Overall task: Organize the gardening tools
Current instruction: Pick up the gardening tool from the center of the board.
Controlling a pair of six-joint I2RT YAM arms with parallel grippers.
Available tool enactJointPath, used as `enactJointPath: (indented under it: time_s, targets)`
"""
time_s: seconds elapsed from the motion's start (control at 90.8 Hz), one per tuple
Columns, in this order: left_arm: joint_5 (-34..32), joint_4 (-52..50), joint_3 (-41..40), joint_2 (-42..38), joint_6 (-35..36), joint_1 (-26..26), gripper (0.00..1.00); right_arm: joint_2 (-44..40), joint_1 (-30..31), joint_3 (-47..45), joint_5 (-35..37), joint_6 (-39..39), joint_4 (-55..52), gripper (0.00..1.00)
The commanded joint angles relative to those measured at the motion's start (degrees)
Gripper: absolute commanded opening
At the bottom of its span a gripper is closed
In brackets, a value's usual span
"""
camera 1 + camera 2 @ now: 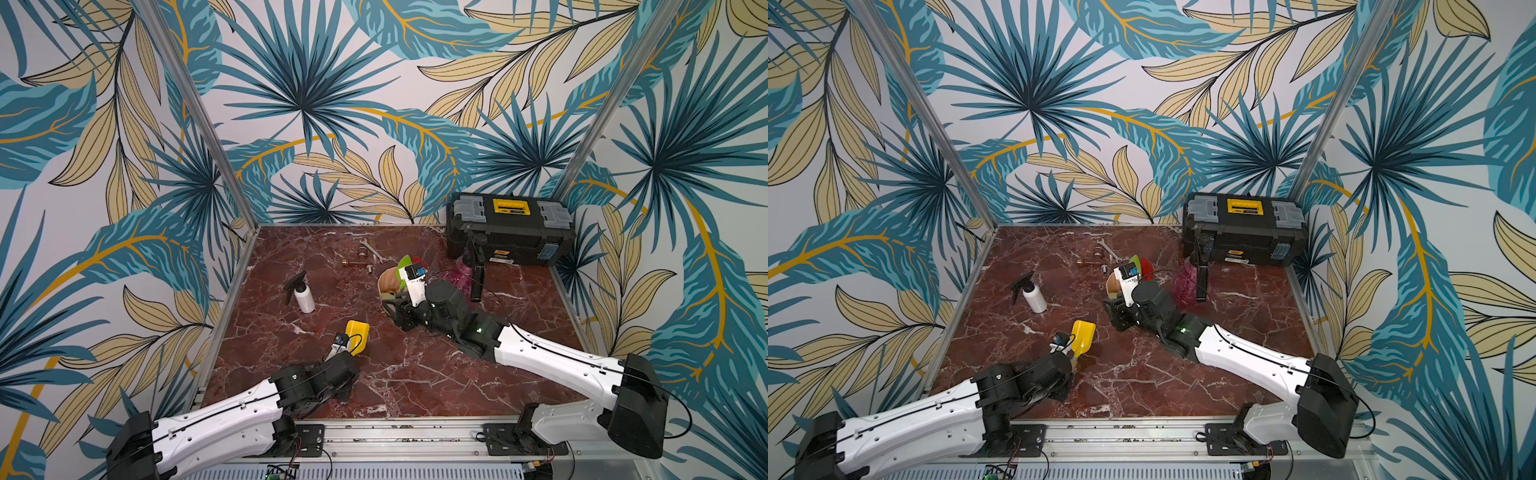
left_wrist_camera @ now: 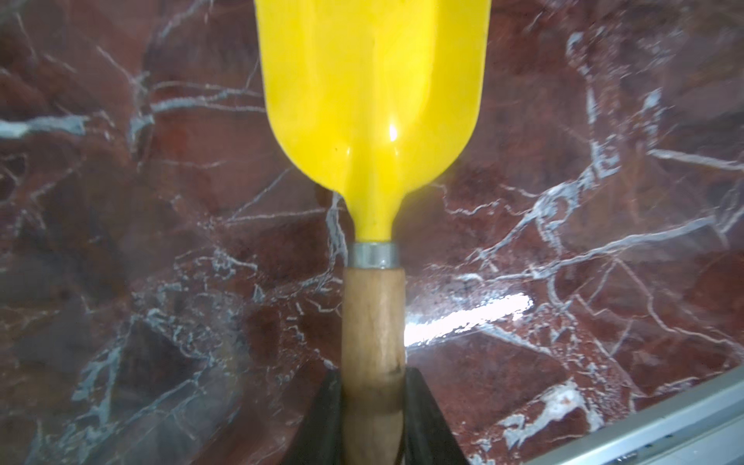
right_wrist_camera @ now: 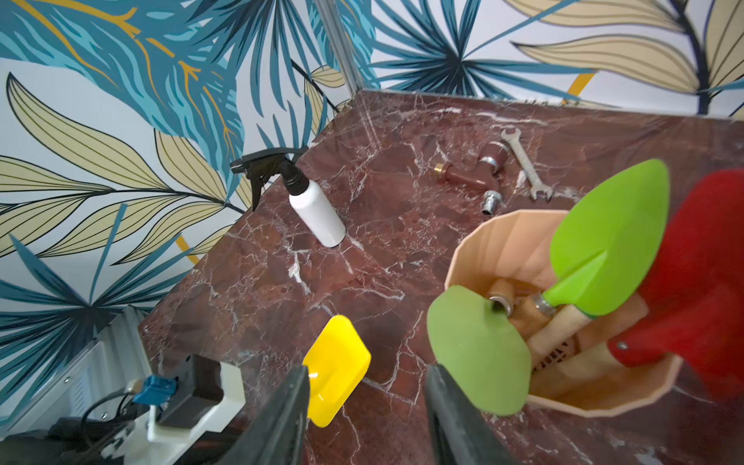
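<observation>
Your left gripper (image 2: 372, 386) clamps the yellow scoop (image 2: 372, 80) by its handle, likely for the pot (image 3: 519, 241); right gripper (image 3: 368, 386) jaws stand apart, empty.

A yellow-bladed, wooden-handled scoop (image 1: 1083, 337) juts out over the red marble tabletop (image 1: 1142, 382), handle end at the left gripper (image 1: 1074, 359). Behind it stands a white spray bottle with black trigger top (image 1: 1034, 297).

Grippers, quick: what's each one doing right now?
Left gripper: closed on the yellow shovel, at its wooden handle.
Right gripper: open, holding nothing.
</observation>
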Motion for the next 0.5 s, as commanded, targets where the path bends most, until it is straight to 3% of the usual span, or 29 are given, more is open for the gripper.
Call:
enactJointPath:
  time_s: [0.0, 0.275, 0.484]
  targets:
    - [-2.1, 3.1, 2.0, -2.8, 4.3, -0.2, 0.02, 1.6, 0.1, 1.1, -6.0, 3.6, -0.8, 0.51]
    - [-2.2, 8.3, 2.2, -7.8, 9.7, -0.6, 0.01, 8.4, 1.4, 10.9, -3.4, 10.8, -14.7, 0.53]
    - [-2.4, 10.6, 3.0, -8.4, 12.4, -0.9, 0.0, 12.9, 1.8, 13.1, -4.6, 12.6, -15.0, 0.52]
